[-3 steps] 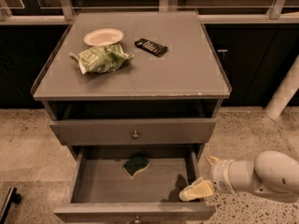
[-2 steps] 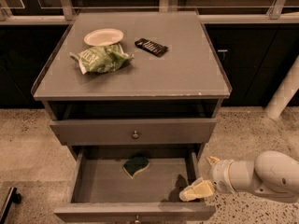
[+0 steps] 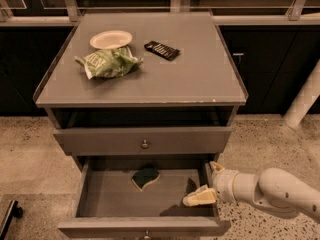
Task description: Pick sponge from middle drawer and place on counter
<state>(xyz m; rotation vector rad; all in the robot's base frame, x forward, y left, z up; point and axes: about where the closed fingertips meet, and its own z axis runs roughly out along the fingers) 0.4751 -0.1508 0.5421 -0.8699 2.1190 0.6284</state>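
Observation:
The sponge point(image 3: 145, 177), dark green on top with a yellow layer below, lies flat on the floor of the open middle drawer point(image 3: 100, 199), near its back centre. My gripper point(image 3: 207, 182) is at the drawer's right wall, to the right of the sponge and apart from it. It is open and empty, with one cream finger point(image 3: 199, 198) reaching over the drawer floor. The grey counter point(image 3: 190, 79) is the cabinet top above.
On the counter lie a green-and-white snack bag point(image 3: 107, 63), a white plate point(image 3: 110, 39) and a dark snack bar point(image 3: 161, 50). A closed drawer front with a round knob point(image 3: 145, 144) sits above the open drawer. A pale pole point(image 3: 305, 99) stands at the right.
My gripper has shifted slightly left and down, further over the drawer's right side. The sponge and the counter items have not moved.

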